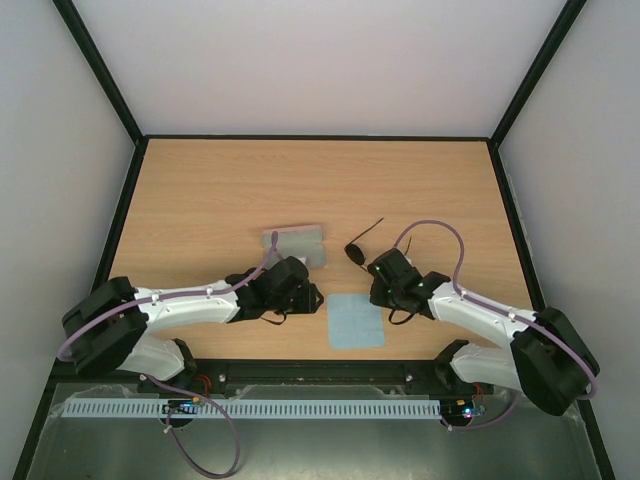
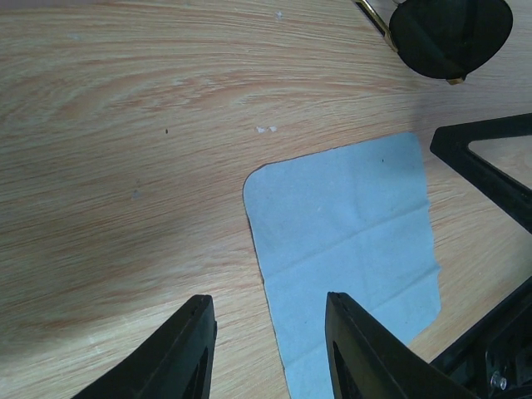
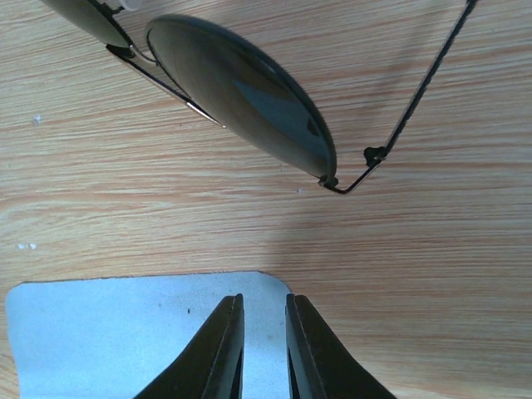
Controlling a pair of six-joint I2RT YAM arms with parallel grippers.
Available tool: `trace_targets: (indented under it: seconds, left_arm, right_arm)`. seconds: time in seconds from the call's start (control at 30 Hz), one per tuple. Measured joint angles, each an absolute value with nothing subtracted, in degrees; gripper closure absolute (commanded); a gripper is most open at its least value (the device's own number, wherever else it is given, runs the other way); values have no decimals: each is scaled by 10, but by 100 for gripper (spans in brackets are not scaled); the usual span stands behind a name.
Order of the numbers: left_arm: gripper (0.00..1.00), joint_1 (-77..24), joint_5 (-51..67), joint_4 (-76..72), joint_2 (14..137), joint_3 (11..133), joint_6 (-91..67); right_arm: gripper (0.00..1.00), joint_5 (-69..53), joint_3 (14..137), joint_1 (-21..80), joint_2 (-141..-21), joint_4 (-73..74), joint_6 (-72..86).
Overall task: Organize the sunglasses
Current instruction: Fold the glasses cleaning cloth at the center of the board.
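Two grippers flank the blue cloth (image 1: 356,320): the left gripper (image 2: 270,353) has jaws spread and empty, the right gripper (image 3: 264,349) has jaws nearly pressed together, holding nothing. The sunglasses (image 3: 241,91) lie on the table (image 1: 200,200) just beyond it, near the case (image 1: 295,243).

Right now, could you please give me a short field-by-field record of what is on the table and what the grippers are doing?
sunglasses: lying on the table beyond the cloth, both arms unfolded, not held
cloth: light blue, flat, close to both grippers
case: pinkish, left of the sunglasses, apart from them
left gripper: open, empty, at the cloth's edge
right gripper: fingers nearly together, empty, over the cloth's edge, short of the sunglasses
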State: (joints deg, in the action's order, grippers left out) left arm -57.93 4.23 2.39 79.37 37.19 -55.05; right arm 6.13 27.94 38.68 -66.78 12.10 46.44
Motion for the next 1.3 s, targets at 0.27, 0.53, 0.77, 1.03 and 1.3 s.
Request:
trace_targets:
  seconds: [0.27,0.53,0.77,1.03,1.3]
  left_arm:
    - [60,-579,42,24,781,371,-551]
    - [60,-579,39,25,764,368,-551]
    - [60,-579,38,27,758,365,-551]
    - [60,-579,38,29,756,365,-551]
    - [56,-579,38,29,756,365,-551]
  right_arm:
    - [85,75,281,387,-687,121,454]
    - [85,76,281,387,-712,107,449]
    - [91,71,281,387,-723,83,449]
    - [99,62,281,386,-727,75,448]
    - [99,59,281,386,-703,83,448]
